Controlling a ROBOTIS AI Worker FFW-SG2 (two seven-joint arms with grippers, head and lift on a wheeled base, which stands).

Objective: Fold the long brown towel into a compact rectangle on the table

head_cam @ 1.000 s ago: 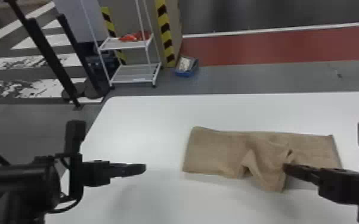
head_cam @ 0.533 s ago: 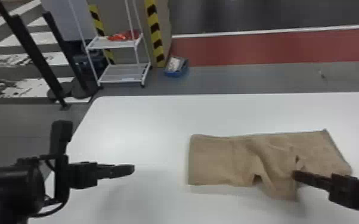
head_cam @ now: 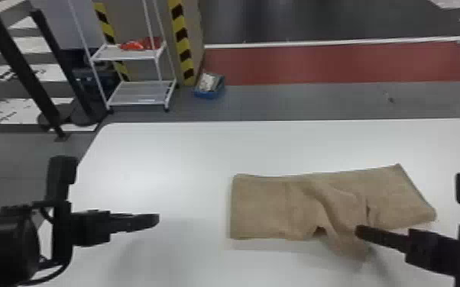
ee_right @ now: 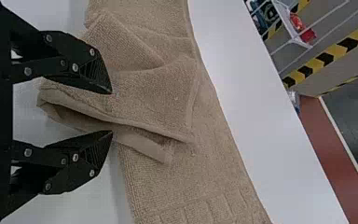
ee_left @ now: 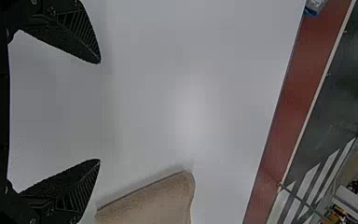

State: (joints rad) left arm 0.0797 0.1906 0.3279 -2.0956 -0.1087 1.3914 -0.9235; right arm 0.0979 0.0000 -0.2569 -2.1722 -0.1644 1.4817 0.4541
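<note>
Brown terry towel (head_cam: 259, 208) skewed: right end (head_cam: 401, 202) has swung away from me.
Rumpled flap (ee_right: 154, 91) beside my wide-spread black right gripper (ee_right: 112, 112); needs squaring, I judge.

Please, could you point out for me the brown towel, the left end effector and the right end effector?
Brown towel (head_cam: 261, 208): head view, on its flat left part.
Left end effector (ee_left: 99, 111): left wrist view, midway between its fingertips.
Right end effector (ee_right: 111, 112): right wrist view, midway between its fingertips.

Workshop or industrial test hall, by the look. Upper left: yellow-black hazard striping (head_cam: 181, 34), white open rack (head_cam: 137, 94). Upper right: red floor lane (head_cam: 336, 65) beside grey floor (head_cam: 298, 101).
</note>
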